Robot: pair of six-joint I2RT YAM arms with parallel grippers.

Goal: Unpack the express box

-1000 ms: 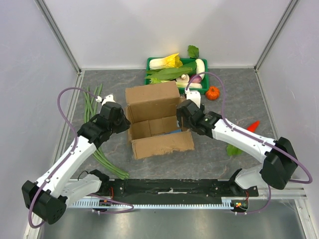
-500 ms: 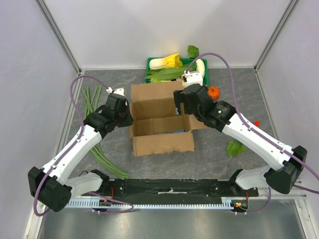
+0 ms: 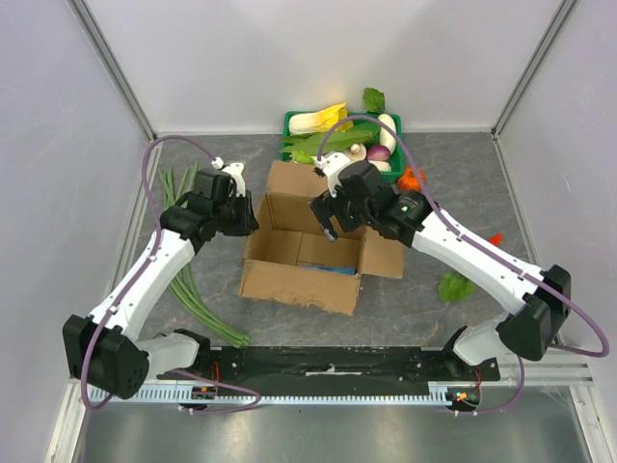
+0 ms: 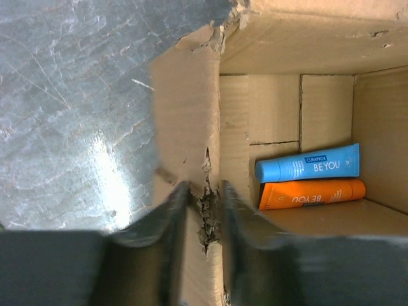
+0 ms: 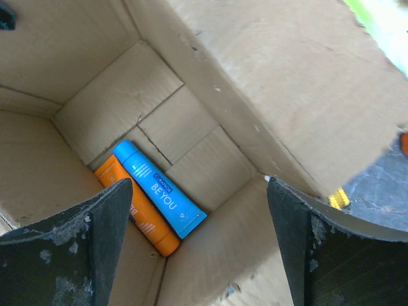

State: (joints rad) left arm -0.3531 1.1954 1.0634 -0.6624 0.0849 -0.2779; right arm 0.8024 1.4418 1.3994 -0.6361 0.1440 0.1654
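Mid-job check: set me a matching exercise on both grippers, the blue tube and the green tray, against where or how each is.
1. left gripper
2. right gripper
3. blue plastic tube
4. green plastic tray

A. behind the brown cardboard express box, holding vegetables
B. open above the box
C. shut on the box's edge
D. inside the box beside an orange plastic tube

Pairs: 1-C, 2-B, 3-D, 4-A

I read plain brown cardboard on the express box (image 3: 299,283). Inside it lie a blue tube (image 5: 159,189) with white lettering and an orange tube (image 5: 153,236). The bench (image 3: 415,299) is grey and marble-veined.
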